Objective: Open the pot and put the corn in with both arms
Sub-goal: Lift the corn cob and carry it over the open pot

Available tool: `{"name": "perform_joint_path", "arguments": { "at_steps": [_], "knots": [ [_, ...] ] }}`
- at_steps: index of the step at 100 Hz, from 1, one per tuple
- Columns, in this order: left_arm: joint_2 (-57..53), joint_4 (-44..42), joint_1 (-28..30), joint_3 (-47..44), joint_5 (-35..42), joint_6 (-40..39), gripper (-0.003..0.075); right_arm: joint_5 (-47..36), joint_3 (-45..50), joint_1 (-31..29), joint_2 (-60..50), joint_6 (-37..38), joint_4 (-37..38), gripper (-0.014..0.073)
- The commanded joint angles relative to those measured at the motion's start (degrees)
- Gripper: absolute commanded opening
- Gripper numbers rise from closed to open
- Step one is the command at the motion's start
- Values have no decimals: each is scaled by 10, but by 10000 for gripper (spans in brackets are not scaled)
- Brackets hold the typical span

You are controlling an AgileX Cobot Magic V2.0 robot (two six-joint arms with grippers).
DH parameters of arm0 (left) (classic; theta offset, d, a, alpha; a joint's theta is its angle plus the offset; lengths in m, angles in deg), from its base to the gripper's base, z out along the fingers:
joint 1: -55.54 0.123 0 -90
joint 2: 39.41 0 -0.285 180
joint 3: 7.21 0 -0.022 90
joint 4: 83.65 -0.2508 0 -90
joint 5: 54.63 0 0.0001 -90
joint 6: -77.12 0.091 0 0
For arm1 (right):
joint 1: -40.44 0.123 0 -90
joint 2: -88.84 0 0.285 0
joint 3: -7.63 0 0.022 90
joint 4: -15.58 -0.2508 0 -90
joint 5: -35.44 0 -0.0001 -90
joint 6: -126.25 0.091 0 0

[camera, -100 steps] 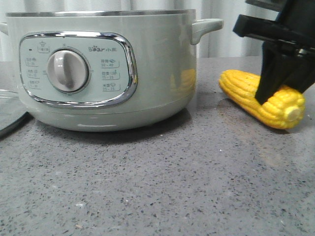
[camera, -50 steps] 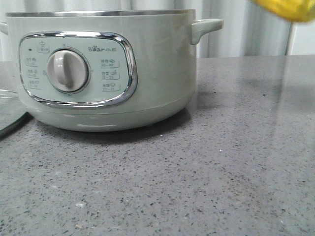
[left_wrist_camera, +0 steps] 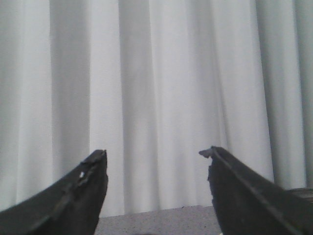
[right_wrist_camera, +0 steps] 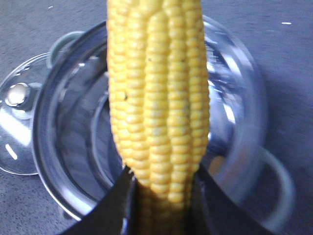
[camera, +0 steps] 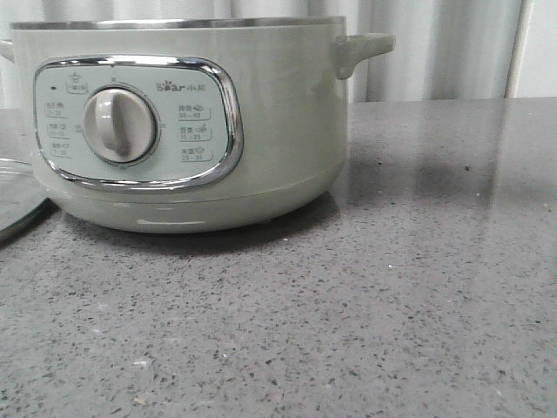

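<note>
Gripping the corn [right_wrist_camera: 157, 98] near its lower end, the right gripper [right_wrist_camera: 161, 196] had its two dark fingers pressed against either side of the cob, which stood out lengthwise from the jaws. Beneath the cob lay the open pot [right_wrist_camera: 146, 122], its steel bowl shining and, as far as the blurred wrist view showed, with nothing inside. A glass lid [right_wrist_camera: 19, 122] with a metal knob lay on the grey table [right_wrist_camera: 29, 29] just beside the pot, so the opening step looked done and the carrying step was in hand.

The left gripper [left_wrist_camera: 154, 188] had its fingers spread wide and held nothing; it faced a pale curtain [left_wrist_camera: 156, 73], apart from the work.

From the front, the pot [camera: 183, 122] stood on the speckled table [camera: 348, 331] with the lid's edge [camera: 17, 200] at its side; neither corn nor arm showed there, so the cob was evidently held above that view.

The next move probably called for lowering the cob centred over the bowl, then parting the fingers so it dropped inside rather than striking the rim.
</note>
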Motion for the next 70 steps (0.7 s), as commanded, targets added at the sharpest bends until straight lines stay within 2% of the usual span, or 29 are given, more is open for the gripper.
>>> {"name": "perform_joint_path", "arguments": {
  "at_steps": [1,11,16,21,33,40,70],
  "knots": [
    [1,-1,-1,20,40,-1,405,-83,-19,14,4,-4,-8,-74],
    [1,-1,-1,20,40,-1,404,-100,-22,17,30,-4,-8,-69],
    [1,-1,-1,20,40,-1,400,-99,-26,17,40,-4,-8,-40],
    [1,-1,-1,20,40,-1,398,-98,-27,17,45,-4,-8,13],
    [1,-1,-1,20,40,-1,398,-105,-27,17,51,-4,-9,199],
    [1,-1,-1,20,40,-1,398,-110,-27,17,52,-4,-9,264],
    [1,-1,-1,20,40,-1,398,-112,-27,17,52,-4,-9,279]
  ]
}}
